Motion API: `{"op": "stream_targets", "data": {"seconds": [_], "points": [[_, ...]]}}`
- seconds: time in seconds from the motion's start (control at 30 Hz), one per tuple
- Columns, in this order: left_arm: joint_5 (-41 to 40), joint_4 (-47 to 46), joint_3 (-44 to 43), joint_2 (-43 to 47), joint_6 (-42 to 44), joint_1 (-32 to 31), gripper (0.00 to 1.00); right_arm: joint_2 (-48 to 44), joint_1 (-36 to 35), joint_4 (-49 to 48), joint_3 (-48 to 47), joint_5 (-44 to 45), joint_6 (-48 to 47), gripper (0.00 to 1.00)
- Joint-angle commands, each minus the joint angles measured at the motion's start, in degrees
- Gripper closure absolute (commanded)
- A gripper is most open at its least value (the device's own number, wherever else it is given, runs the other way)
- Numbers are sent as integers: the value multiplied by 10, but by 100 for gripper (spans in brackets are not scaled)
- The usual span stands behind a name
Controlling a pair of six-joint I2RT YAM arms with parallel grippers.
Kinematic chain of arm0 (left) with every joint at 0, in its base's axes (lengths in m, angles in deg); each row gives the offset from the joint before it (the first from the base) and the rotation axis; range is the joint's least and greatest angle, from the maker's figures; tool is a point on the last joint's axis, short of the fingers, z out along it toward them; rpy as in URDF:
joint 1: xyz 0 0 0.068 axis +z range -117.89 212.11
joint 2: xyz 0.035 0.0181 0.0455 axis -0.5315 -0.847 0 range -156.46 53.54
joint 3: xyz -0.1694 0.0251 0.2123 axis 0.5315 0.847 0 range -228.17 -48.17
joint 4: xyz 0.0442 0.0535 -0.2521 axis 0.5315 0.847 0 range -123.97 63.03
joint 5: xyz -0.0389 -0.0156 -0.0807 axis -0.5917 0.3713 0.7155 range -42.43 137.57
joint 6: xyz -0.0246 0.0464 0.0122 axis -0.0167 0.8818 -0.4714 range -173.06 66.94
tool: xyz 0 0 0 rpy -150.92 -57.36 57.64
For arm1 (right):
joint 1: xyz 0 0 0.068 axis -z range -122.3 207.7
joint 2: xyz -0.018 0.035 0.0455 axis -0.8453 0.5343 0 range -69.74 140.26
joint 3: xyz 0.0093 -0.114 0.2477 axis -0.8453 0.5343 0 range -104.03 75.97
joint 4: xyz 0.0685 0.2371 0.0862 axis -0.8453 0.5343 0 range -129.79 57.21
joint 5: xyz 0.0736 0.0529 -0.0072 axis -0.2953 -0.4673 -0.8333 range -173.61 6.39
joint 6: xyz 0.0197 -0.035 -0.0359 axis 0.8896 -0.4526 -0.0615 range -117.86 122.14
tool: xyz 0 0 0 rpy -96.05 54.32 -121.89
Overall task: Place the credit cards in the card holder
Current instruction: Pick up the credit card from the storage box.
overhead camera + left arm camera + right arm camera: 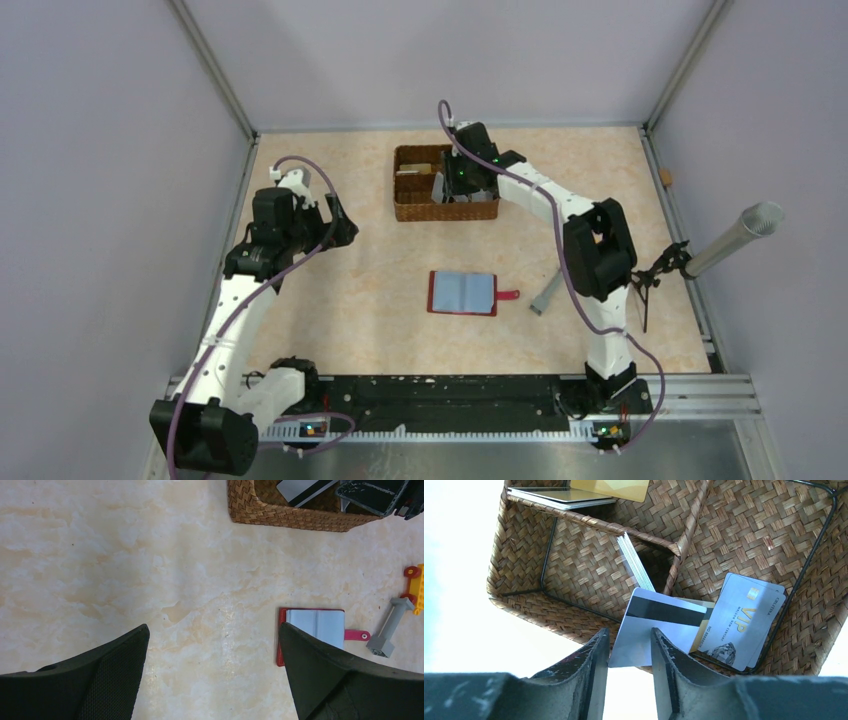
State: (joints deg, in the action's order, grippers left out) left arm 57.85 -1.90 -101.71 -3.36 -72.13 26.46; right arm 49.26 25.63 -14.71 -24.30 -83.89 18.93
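Observation:
The card holder (462, 293) lies open on the table's middle, dark red with clear pockets and a snap tab; it also shows as the card holder (320, 622) beside my left fingers. Several credit cards sit in the wicker basket (445, 210): a grey card with a dark stripe (659, 625), a VIP card (739, 620), a gold card (609, 487) and an upright white stack (634, 562). My right gripper (629, 645) is over the basket, jaws narrowly apart, with the striped card's lower corner in the gap. My left gripper (214, 635) hovers wide open over bare table.
A grey toy piece (547, 295) lies right of the card holder. A yellow and red toy (416, 582) sits further right. A silver tube on a stand (735, 238) leans at the right edge. Walls enclose the table on three sides.

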Motion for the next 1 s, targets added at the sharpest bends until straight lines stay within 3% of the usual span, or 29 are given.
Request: {"op": "stream_targets", "data": {"seconds": [0.0, 0.2, 0.7, 0.97], "points": [[8, -24, 4, -1, 10, 4, 1, -34, 3, -7, -12, 0, 7, 68], [9, -23, 5, 1, 10, 4, 1, -28, 3, -5, -11, 0, 6, 78], [4, -24, 8, 2, 11, 4, 1, -65, 0, 52, -19, 127, -12, 100], [54, -38, 20, 8, 42, 3, 1, -153, -9, 53, 31, 215, -37, 100]]}}
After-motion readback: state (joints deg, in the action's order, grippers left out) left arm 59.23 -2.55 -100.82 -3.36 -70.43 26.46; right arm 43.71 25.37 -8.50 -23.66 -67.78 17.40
